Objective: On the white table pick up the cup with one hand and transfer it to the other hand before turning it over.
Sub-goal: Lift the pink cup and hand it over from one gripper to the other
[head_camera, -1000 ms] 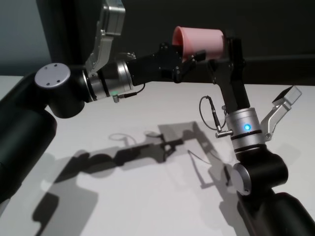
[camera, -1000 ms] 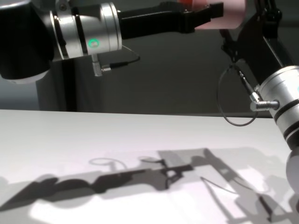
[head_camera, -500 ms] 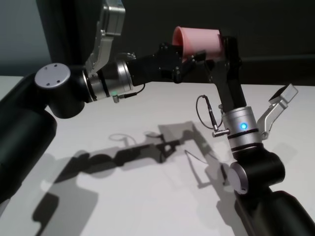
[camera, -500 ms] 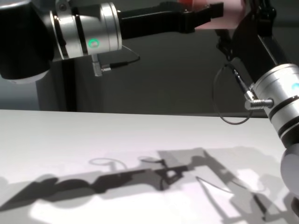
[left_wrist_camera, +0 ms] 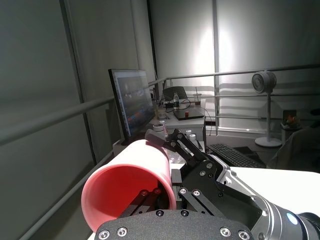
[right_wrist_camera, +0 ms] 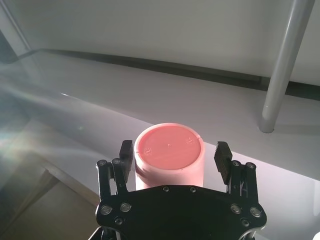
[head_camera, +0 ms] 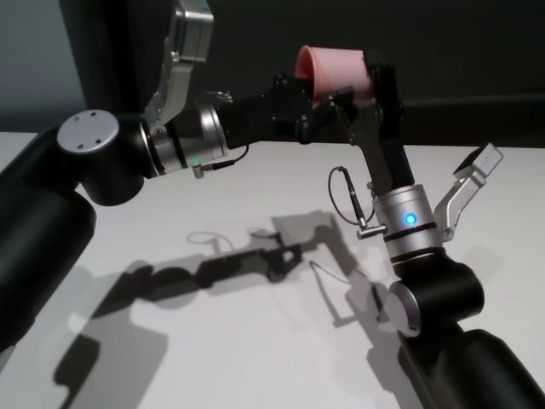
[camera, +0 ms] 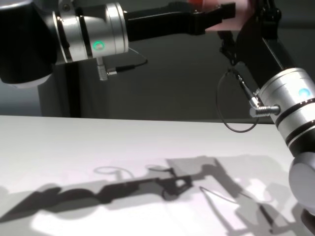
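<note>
Cup (head_camera: 336, 72), pink and empty, hangs sideways high above the white table (head_camera: 255, 341), clamped at its rim by the left gripper (head_camera: 328, 106), while the right gripper (right_wrist_camera: 176, 159) has slid closer, jaws spread astride its base.

Both arms are matte black with brushed silver wrist rings. The left wrist ring (camera: 91, 34) carries a small green light, the right wrist ring (head_camera: 410, 223) a blue one. A thin black cable (camera: 231, 105) loops beside the right forearm. Small silver screws stud the black gripper plate (right_wrist_camera: 180, 207).
</note>
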### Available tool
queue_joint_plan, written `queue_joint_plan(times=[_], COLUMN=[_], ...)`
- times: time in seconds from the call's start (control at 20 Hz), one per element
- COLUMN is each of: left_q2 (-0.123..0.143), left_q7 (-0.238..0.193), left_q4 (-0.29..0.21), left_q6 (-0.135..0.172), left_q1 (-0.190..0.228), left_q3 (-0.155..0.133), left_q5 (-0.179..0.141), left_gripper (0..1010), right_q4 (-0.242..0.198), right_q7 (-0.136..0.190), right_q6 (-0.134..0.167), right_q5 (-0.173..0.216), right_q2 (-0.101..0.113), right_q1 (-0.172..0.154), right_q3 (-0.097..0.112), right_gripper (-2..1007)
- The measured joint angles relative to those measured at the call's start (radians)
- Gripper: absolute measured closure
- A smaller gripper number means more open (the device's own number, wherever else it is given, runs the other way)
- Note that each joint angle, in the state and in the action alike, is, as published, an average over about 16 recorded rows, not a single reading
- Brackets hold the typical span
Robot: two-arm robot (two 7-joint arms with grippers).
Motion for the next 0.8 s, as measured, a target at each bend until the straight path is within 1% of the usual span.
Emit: queue_joint_plan(times=[0.45,0.8], left_q2=[0.0,0.0], left_q7=[0.0,0.0], left_q4=[0.0,0.0], left_q6=[0.0,0.0], left_q1=[0.0,0.0], left_q3=[0.0,0.0], left_q5=[0.0,0.0], left_gripper=[963,962], right_q4=[-0.007,-0.014], right_q7=[-0.002,-0.004], right_q6=[-0.013,-0.019], right_q5=[0.012,0.021], right_q2=[0.013,0.019], right_q1=[-0.002,-0.004], right_q3=[-0.019,-0.026], right_gripper=[3,3])
